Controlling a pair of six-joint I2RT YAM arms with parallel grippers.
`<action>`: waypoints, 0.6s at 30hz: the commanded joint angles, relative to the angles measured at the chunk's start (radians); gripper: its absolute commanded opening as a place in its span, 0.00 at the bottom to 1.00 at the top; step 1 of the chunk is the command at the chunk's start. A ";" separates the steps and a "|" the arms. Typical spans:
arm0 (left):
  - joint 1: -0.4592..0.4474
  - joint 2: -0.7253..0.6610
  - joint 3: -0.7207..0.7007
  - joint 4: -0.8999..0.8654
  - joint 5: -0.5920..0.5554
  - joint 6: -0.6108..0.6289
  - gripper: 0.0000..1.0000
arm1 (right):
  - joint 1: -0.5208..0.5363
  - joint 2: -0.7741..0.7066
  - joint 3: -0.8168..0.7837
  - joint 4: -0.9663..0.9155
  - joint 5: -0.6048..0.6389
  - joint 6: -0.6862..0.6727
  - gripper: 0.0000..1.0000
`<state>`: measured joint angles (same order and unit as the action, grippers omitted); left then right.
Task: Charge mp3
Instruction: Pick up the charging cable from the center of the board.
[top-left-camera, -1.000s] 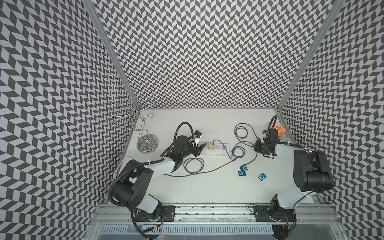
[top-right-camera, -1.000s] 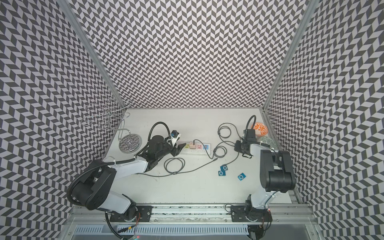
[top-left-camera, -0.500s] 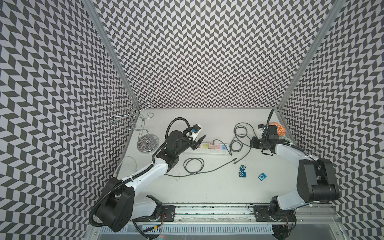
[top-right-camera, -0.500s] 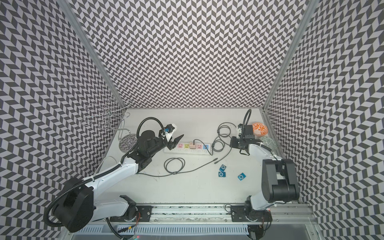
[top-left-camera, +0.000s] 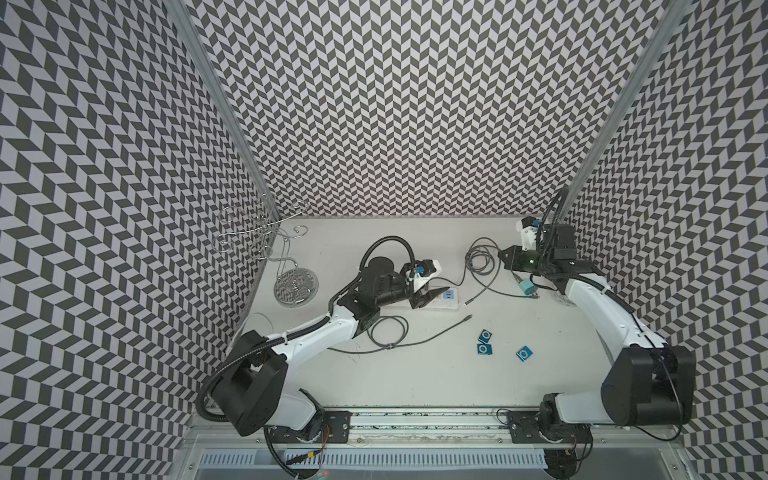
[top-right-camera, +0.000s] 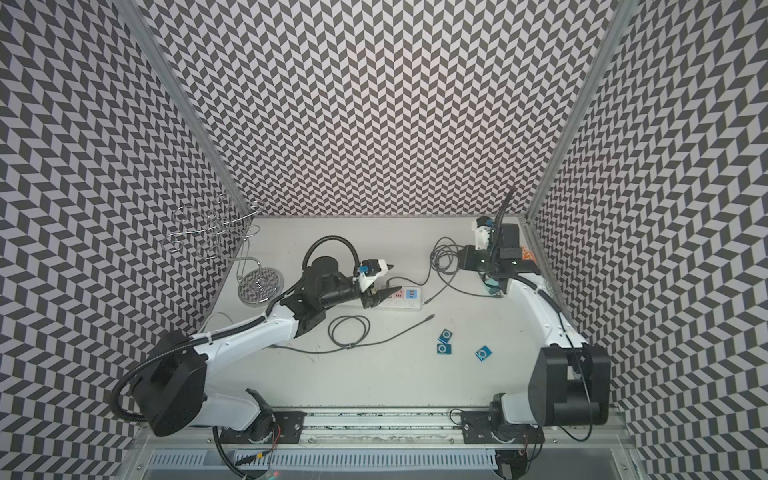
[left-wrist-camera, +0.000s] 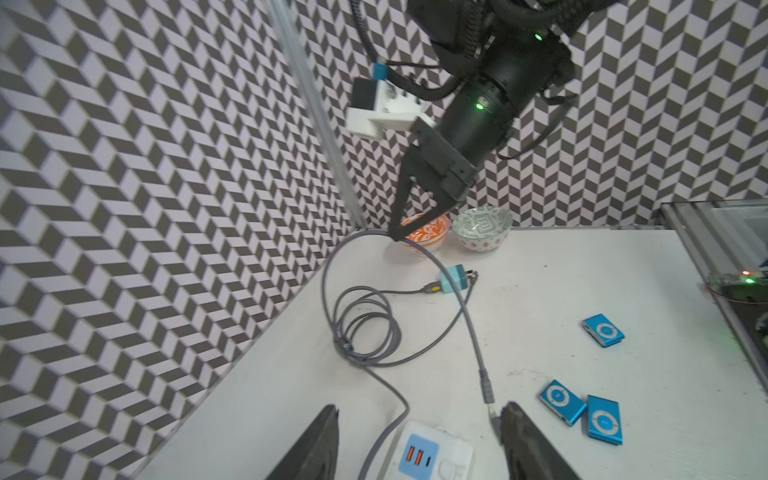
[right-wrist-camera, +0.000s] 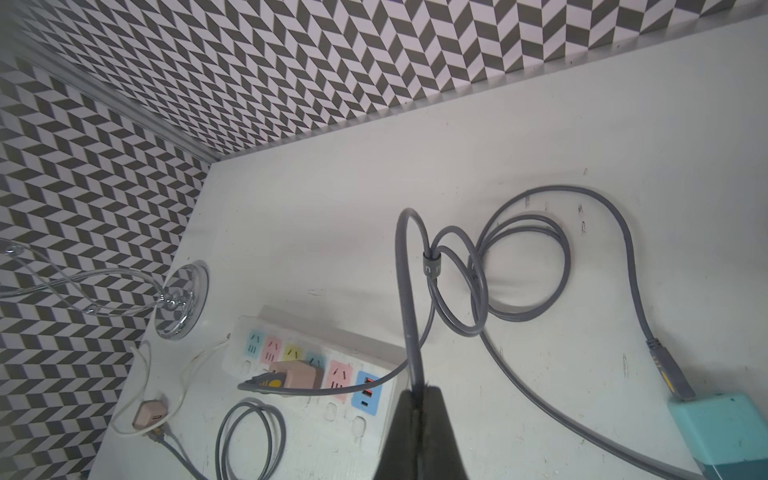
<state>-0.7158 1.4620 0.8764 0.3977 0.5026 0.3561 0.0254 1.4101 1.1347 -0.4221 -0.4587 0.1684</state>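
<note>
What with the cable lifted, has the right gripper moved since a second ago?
Yes: the right gripper moved toward the back wall, away from the mp3 players.

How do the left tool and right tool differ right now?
The left tool stands open and empty; the right tool is shut on the gray cable. The left tool is high over the power strip; the right tool holds its cable raised off the table. Both are black and tapered.

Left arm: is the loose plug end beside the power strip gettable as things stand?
Probably yes. The left gripper hangs open over the power strip, and the plug hangs uncovered in the air beside it. One catch: the right gripper is shut on what seems the same grey cable.
</note>
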 joint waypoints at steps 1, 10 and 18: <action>-0.038 0.069 0.057 0.024 0.064 0.056 0.62 | 0.007 -0.026 0.059 -0.056 -0.057 -0.009 0.00; -0.079 0.235 0.191 -0.040 0.070 0.133 0.59 | 0.020 -0.028 0.139 -0.105 -0.099 -0.022 0.00; -0.113 0.334 0.272 -0.089 0.063 0.147 0.56 | 0.045 -0.013 0.179 -0.109 -0.085 -0.028 0.00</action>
<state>-0.8146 1.7649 1.1103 0.3420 0.5556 0.4789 0.0612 1.4101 1.2762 -0.5526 -0.5255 0.1608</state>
